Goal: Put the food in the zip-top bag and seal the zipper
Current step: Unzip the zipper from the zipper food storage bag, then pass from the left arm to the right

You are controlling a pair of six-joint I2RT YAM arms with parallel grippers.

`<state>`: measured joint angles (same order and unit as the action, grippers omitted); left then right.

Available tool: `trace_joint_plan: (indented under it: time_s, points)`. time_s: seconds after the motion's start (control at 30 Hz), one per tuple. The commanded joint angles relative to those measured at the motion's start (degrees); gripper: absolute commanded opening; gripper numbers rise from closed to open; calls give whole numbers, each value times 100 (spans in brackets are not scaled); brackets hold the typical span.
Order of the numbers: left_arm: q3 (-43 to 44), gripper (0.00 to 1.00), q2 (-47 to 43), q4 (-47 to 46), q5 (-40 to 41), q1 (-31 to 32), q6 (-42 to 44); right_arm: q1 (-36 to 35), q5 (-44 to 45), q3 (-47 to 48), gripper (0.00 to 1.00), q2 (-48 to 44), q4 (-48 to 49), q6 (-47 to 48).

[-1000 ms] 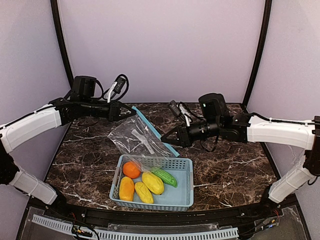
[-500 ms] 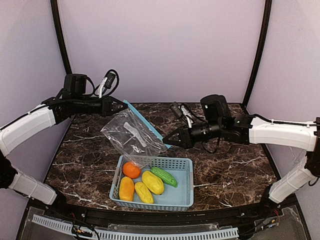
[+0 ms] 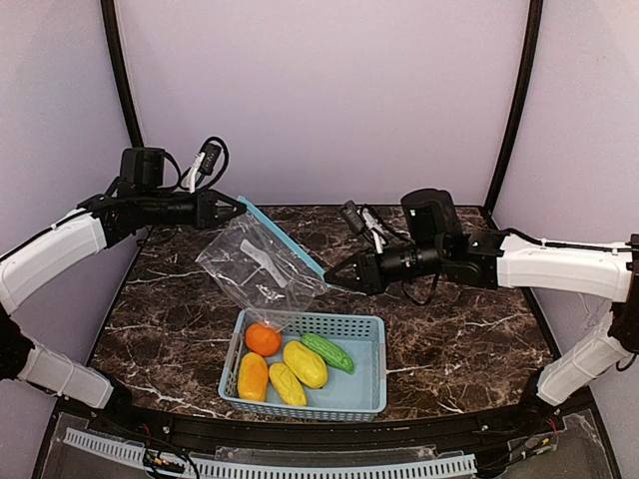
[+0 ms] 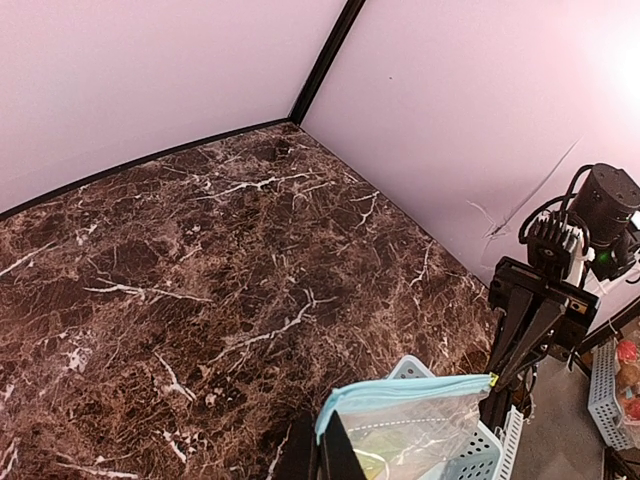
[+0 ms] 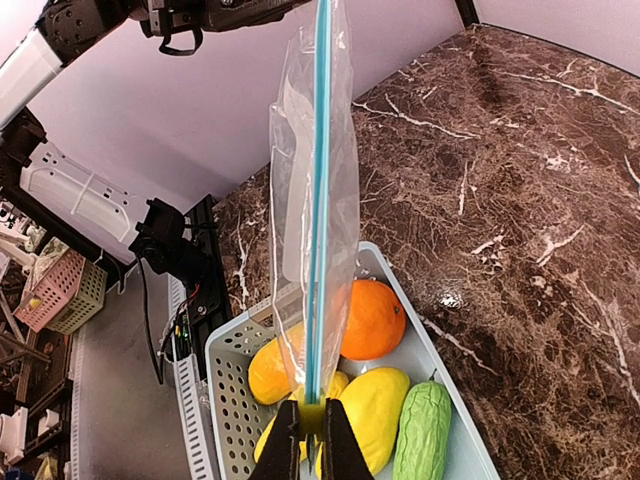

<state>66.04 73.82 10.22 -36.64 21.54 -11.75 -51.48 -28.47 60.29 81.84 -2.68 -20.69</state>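
Observation:
The clear zip-top bag (image 3: 258, 271) hangs taut in the air between both grippers, above the table and the basket's far rim. Its light blue zipper (image 3: 285, 239) runs along the top edge. My left gripper (image 3: 238, 207) is shut on the bag's far left corner (image 4: 335, 420). My right gripper (image 3: 331, 276) is shut on the small yellow tab at the other end of the zipper (image 5: 320, 150). The food lies in a light blue basket (image 3: 382, 364): an orange (image 3: 263, 339), yellow fruits (image 3: 306, 364) and a green pod (image 3: 327, 352). The bag looks empty.
The basket stands near the table's front edge, just below the hanging bag. Dark marble tabletop (image 3: 459, 329) stretches around it. Purple walls and black corner posts (image 3: 514, 100) enclose the back and sides.
My left gripper has moved left and up with its bag corner, lifting and stretching the bag. The right gripper has shifted only slightly.

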Motion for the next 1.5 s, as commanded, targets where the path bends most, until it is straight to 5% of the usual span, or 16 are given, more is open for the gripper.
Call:
trace_joint_plan:
  time_s: [0.0,0.13,0.3,0.5,1.0,1.47]
  points:
    - [-67,1,-211,-274,266,-228,-84,-3,-87,-116,0,-75,-350,-42]
    - [-44,1,-176,-389,-233,-229,-43,-2,-31,13,2,-18,-392,-73]
    - [-75,1,-88,-816,-1419,-221,-228,-11,180,-41,52,-400,-264,-91]
    - [-116,1,-52,-1127,-2172,-21,-349,-10,1051,-148,78,-1155,-375,-17]
    - [133,1,447,-225,-2109,1130,282,-17,1443,168,85,-1557,-829,80]
    - [180,1,574,6,-2229,1398,499,-213,898,134,66,-811,-671,194]
